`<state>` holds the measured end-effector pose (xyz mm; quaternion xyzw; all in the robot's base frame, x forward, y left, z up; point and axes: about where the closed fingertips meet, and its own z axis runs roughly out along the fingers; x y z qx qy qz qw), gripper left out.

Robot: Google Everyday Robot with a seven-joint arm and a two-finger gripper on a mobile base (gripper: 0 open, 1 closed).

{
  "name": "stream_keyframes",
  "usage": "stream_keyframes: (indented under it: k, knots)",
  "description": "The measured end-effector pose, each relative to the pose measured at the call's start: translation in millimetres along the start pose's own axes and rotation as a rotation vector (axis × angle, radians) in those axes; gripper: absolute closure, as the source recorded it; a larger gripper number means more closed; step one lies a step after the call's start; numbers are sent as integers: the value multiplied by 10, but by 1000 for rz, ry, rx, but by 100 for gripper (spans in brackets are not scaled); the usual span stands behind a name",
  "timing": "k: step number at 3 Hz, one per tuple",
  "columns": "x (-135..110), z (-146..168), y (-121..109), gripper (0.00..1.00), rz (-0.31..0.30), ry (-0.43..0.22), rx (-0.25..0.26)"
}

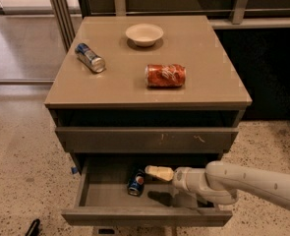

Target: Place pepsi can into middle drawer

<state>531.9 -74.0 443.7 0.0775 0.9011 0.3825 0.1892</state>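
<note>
Gripper (159, 173) inside the open middle drawer (147, 216), pepsi can (136, 182) at its tip.
It does not hold the can, lying left of centre on the drawer floor; lift straight out over the drawer front.

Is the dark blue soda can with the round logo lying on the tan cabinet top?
No, the dark blue pepsi can sits inside the open grey-brown middle drawer, with the cream-tipped gripper beside it.
</note>
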Motion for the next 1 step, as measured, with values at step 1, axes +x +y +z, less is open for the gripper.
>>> stream_keyframes:
  k: [1]
  knots:
    - [0, 0, 0, 0, 0, 0, 0]
